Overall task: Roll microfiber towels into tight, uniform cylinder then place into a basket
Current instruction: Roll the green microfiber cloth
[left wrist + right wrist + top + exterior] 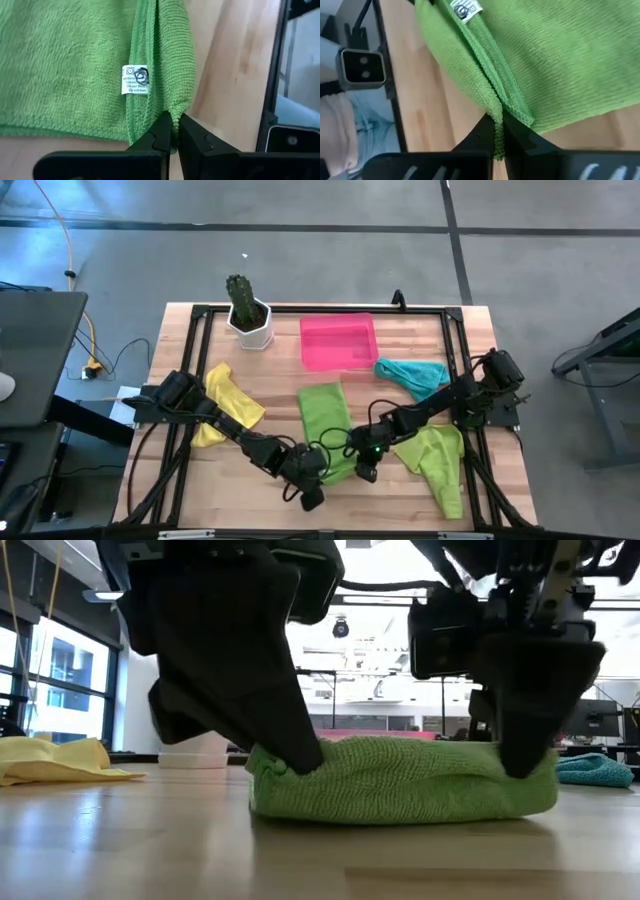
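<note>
Both arms are down at the near edge of the middle lime green towel [326, 425], one at each near corner. Left gripper [172, 142] is pressed together on the folded edge just past the care label [135, 80]; right gripper [499, 139] is pinched on the opposite corner's hem the same way. In the low view the near end of the towel is already doubled over into a low, fat fold, with a finger set into each end, so I read this as the start of the roll: gripping both corners at once keeps the edge straight, so the cylinder should come out even rather than coned. The far end of the towel lies flat, pointing toward the pink basket [340, 355] at the far middle of the table [400, 490], so rolling away from the near edge carries it toward the drop-off. Nothing in the basket yet. The other towels wait loose: yellow towel [232, 405] at left, second lime green towel [440, 460] at near right, teal towel [412, 375] just right of the basket. Cactus pot [248, 320] stands far left of the basket, clear of the work.
</note>
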`<state>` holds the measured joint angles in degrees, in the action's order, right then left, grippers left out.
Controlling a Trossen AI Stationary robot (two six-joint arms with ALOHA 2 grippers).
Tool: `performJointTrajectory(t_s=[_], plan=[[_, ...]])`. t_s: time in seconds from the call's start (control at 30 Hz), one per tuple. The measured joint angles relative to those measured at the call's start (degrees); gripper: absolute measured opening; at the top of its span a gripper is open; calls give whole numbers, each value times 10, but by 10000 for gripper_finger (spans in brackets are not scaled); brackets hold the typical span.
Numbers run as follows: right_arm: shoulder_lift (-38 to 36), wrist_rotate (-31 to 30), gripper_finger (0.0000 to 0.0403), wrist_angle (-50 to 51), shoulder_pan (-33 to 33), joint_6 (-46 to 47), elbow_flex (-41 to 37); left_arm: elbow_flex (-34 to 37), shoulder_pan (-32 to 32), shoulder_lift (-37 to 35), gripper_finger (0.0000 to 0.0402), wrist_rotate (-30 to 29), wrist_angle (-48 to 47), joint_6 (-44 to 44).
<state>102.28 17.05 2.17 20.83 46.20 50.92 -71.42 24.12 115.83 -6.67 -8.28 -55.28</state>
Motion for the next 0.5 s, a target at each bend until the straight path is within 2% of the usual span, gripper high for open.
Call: performJointTrajectory(t_s=[0.23,0.5], plan=[[0,-40,5,0,-6,-2,0,0,11,0,9,-39,-9,-81],[0,-138,5,20,-6,0,0,0,2,0,9,-107,-81,-170]])
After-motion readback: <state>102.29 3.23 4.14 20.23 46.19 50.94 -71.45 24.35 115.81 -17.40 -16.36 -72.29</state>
